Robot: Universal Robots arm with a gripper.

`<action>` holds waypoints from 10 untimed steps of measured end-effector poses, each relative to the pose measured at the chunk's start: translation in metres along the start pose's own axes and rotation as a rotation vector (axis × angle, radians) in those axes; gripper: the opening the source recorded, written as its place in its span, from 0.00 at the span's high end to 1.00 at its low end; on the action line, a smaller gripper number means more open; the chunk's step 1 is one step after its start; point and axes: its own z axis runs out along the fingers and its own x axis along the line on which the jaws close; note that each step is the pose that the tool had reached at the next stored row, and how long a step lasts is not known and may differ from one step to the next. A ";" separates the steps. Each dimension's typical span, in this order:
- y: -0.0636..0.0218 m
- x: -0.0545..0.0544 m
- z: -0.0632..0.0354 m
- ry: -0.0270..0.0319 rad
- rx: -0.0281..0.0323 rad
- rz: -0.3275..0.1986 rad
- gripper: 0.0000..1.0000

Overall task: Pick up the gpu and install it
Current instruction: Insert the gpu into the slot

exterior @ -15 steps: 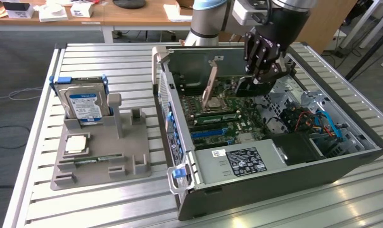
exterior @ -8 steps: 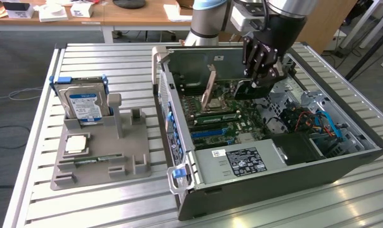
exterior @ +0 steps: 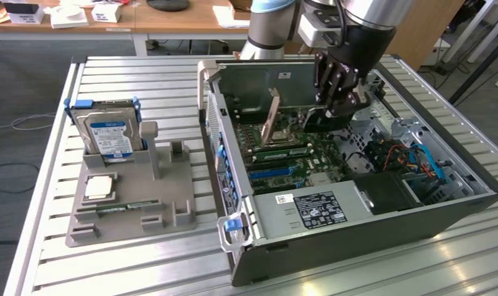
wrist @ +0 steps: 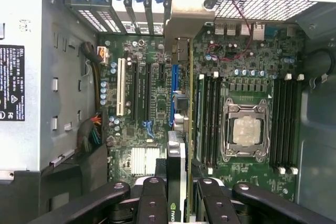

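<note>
The gpu (exterior: 270,118) stands on edge inside the open computer case (exterior: 356,246), its pale bracket end toward the case's rear wall. In the wrist view the gpu (wrist: 176,156) is edge-on over the motherboard's expansion slots, with its bracket by the rear slot openings. My gripper (exterior: 335,114) reaches down into the case from above. Its fingers (wrist: 153,203) sit on either side of the card's near end, so the gripper (wrist: 178,195) is shut on the card. Whether the card's edge is seated in a slot I cannot tell.
A grey fixture (exterior: 162,206) at the exterior view's left carries a silver hard drive (exterior: 108,132), a memory stick (exterior: 125,208) and a square chip (exterior: 99,186). Inside the case are the power supply (exterior: 315,209), a drive bay with blue cables (exterior: 413,160) and the processor socket (wrist: 245,129).
</note>
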 end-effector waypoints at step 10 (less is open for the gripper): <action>-0.0002 0.000 0.0100 0.0000 0.0001 0.000 0.73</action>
